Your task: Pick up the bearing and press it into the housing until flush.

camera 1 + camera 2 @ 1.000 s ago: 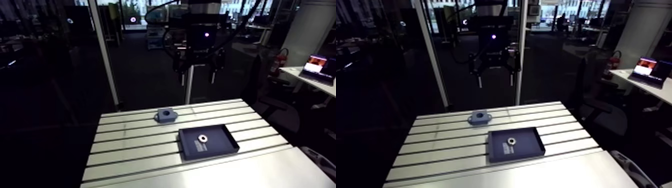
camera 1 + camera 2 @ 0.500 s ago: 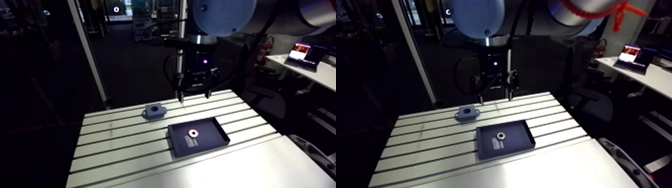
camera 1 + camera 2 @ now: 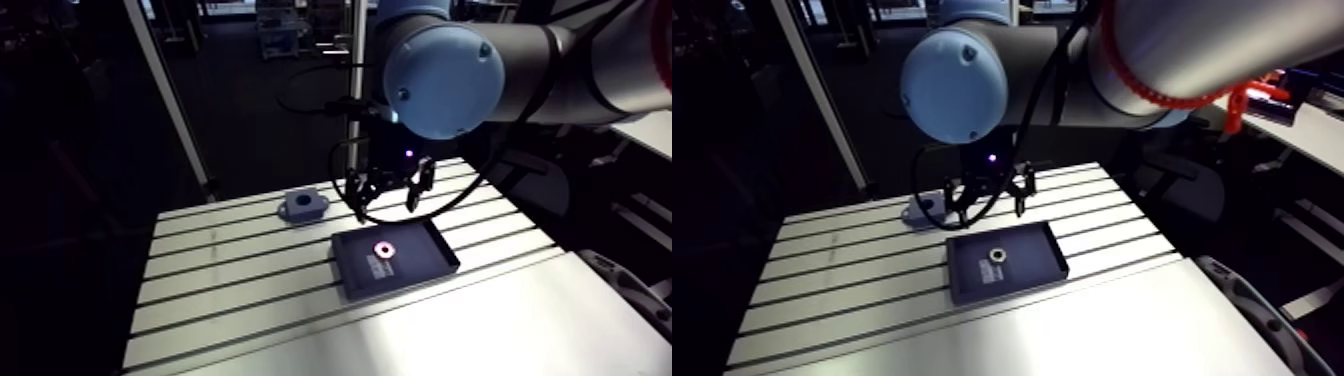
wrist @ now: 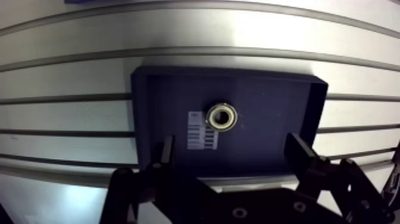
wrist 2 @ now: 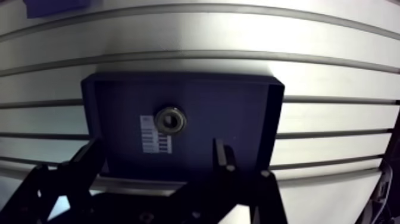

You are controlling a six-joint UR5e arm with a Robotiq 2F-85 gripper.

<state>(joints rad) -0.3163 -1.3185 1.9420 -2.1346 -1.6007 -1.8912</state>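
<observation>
A small metal ring bearing [image 4: 221,116] lies flat in a dark shallow tray [image 4: 274,113], next to a white label. In the arm view the bearing [image 3: 383,248] sits mid-tray, right of the table's centre. My gripper [image 4: 231,143] hangs above the tray's near part, open and empty, with the bearing a little ahead of the gap between its fingers. The grey-blue housing [image 3: 304,205] stands on the table beyond the tray, to its left, its round bore facing up. In the wrist view only a corner of the housing [image 5: 56,6] shows.
The slotted aluminium table [image 3: 230,260] has long grooves running across it under the tray. A smooth pale panel [image 3: 450,330] covers the front part. The arm's big elbow joint [image 3: 440,65] looms over the table's far side.
The gripper has come down from high above the table's far edge to just over the tray. The camera swung with the arm; bearing, tray and housing stayed put.
</observation>
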